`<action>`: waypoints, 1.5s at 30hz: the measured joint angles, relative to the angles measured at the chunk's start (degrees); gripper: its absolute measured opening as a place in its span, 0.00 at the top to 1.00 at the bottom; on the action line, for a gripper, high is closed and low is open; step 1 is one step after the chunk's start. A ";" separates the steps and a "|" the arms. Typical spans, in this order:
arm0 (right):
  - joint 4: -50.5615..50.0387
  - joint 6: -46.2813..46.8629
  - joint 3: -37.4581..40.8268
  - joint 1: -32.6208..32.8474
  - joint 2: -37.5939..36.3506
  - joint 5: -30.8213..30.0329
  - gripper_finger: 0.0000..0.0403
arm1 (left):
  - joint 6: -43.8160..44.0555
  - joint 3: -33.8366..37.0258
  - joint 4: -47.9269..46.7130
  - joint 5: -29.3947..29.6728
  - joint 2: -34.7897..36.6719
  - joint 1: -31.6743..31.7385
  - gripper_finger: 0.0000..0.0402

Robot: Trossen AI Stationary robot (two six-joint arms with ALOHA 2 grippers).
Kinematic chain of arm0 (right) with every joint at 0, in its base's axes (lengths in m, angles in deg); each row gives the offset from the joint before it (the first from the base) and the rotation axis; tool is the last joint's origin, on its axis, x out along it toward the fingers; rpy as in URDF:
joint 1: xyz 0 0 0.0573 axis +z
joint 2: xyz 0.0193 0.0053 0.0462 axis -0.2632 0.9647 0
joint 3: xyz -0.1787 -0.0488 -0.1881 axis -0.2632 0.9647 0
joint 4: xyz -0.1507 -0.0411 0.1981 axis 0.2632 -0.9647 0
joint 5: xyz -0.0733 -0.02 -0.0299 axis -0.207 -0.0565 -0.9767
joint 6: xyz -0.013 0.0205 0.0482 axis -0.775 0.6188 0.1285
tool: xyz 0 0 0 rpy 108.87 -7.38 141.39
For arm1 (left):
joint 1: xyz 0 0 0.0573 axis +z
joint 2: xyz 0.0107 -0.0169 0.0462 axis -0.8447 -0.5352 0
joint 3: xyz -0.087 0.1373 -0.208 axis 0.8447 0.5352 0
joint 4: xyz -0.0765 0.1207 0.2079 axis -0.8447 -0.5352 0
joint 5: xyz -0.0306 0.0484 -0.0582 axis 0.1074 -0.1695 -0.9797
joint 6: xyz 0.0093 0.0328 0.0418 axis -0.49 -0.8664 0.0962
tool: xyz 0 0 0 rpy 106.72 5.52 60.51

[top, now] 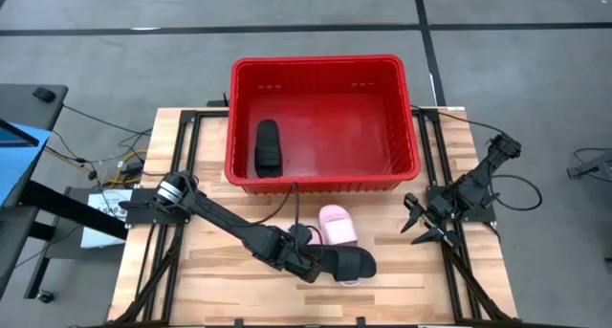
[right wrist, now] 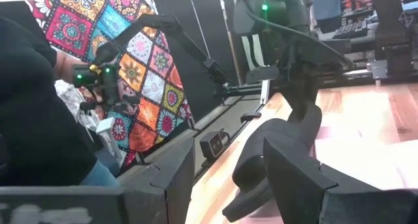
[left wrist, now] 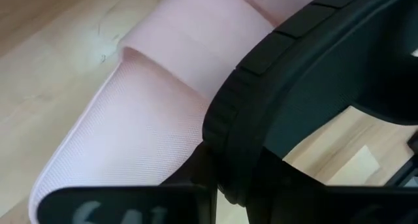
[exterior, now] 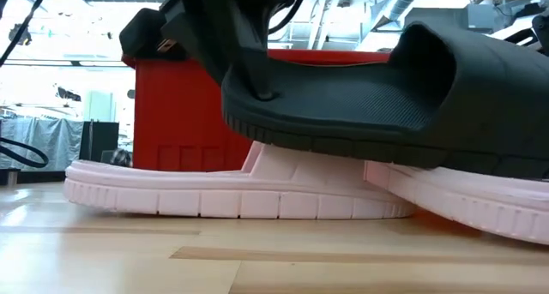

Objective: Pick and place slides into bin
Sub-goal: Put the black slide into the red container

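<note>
Second black slide is at the worktop's front, lifted at its heel end and overlapping a pink slide; the other pink slide lies just behind. One black slide is already in the red bin. Left tool is clamped on the black slide's heel end. Step in hand looks like pick-up; next calls for lifting clear and carrying over the bin rim. Right tool waits at the right side, fingers apart.

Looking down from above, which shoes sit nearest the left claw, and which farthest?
From the left gripper:
1. Black slide, in its grip at the table's front.
2. Pink slide, just behind it.
3. Black slide in bin, inside the red bin, farthest.
</note>
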 joint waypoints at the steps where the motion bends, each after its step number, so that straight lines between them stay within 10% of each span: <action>1: 0.00 0.01 0.00 0.01 0.01 0.00 0.57 | -0.44 -0.48 -0.10 0.00 -0.04 0.00 0.93; 30: -0.01 0.00 0.02 0.01 0.00 0.02 0.57 | -17.86 -37.74 -38.26 7.81 -0.26 -2.00 0.93; 45: -0.02 -0.01 0.00 0.00 0.01 0.02 0.57 | -38.01 -37.12 -40.56 18.21 13.05 -1.57 0.94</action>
